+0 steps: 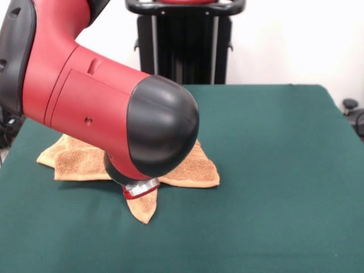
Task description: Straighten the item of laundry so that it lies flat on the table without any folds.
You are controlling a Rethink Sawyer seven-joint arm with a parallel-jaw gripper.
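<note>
Arm low over a crumpled towel on the green table.

The table [273, 193] stretches bare and dark green up front; the towel [190, 170] lies bunched left of centre, one corner poking toward me. The arm [102, 108] hangs right over it, its gripper [140, 189] hidden but for a silver ring, so I cannot tell its state. Behind stand a black pedestal [185, 42] and white wall [296, 40]. No writing shows.
</note>
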